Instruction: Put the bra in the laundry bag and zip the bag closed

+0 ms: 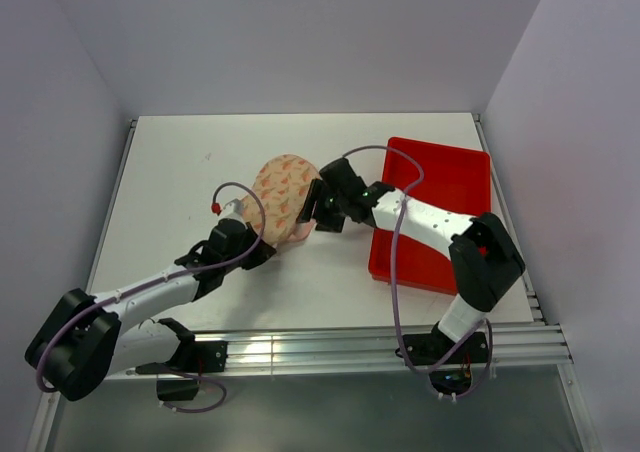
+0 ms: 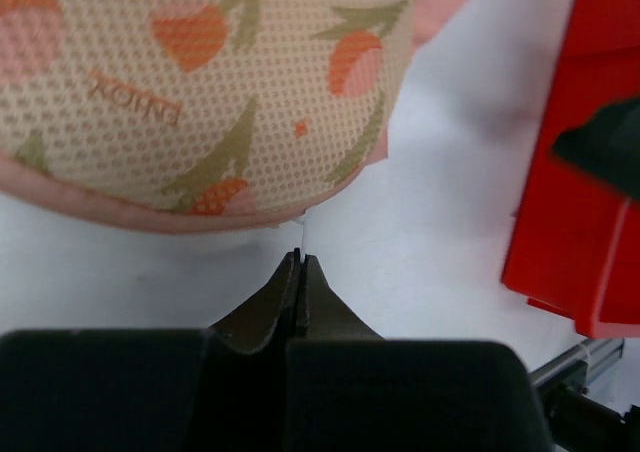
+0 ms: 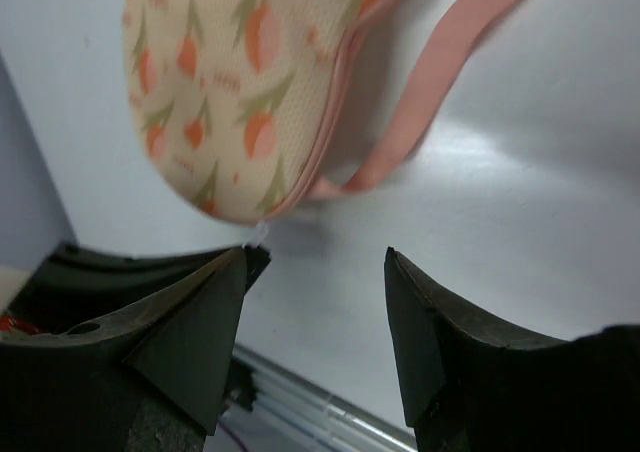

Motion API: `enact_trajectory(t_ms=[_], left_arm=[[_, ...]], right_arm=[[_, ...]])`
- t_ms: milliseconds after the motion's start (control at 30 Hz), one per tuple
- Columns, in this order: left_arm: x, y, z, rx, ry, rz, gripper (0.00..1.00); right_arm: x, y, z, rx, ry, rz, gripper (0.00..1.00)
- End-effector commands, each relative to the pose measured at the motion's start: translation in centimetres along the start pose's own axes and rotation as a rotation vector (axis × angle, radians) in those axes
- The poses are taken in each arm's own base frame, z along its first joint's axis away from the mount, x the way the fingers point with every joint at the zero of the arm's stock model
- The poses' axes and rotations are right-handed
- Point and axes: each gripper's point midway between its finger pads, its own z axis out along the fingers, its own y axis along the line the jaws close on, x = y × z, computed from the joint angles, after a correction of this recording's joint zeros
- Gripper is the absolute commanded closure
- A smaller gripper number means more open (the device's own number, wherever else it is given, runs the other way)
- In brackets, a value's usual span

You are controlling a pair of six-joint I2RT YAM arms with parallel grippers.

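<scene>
- Centrally on the tabletop [image 1: 170, 172] lies the laundry bag [image 1: 283, 200].
- Left tool [image 2: 300, 268]: fingers pressed together, just beside the bag's pink edge.
- Right tool [image 3: 318, 272]: jaws spread, near the bag.

Red tray [image 1: 455, 172] is sitting on the right side of the white desk [image 1: 170, 192], slightly skewed, its near corner reaching toward the front. Aluminium rail [image 1: 330, 347] is running along the desk's near edge.
</scene>
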Motion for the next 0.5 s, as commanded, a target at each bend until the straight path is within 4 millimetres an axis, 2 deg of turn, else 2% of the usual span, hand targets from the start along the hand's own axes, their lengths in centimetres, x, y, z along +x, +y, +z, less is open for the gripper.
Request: enact_trajectory(t_ms=[0,33,67,133,167,233,467], left_arm=[[-2.3,-4.8,0.1,0.136,-0.048,0.037,1.0],[-2.3,-5.0,0.2,0.142,-0.048,0.035,1.0],[-2.4,-5.1,0.3,0.145,-0.049,0.033,1.0],[-2.4,-5.5,0.3,0.159,-0.046,0.032,1.0],[-2.4,-5.7,0.3,0.166,-0.039,0.034,1.0],[-2.5,-6.0,0.3,0.173,-0.04,0.038,1.0],[-2.5,-6.2,0.3,0.182,-0.032,0.048,1.0]], right_arm=[[1.7,4.3,-1.2,-0.199,-0.002,0.087,0.35],[2.8,4.8,-1.1,-0.212,0.014,0.105,0.35],[3.6,4.4,-0.6,-0.196,0.026,0.115,0.35],[4.1,4.7,0.0,-0.198,0.026,0.143,0.35],[5.0,4.6,0.6,-0.196,0.048,0.149,0.35],[5.2,5.1,1.0,-0.214,0.049,0.179,0.35],[6.0,4.4,3.4,-0.188,0.063,0.268,0.36]])
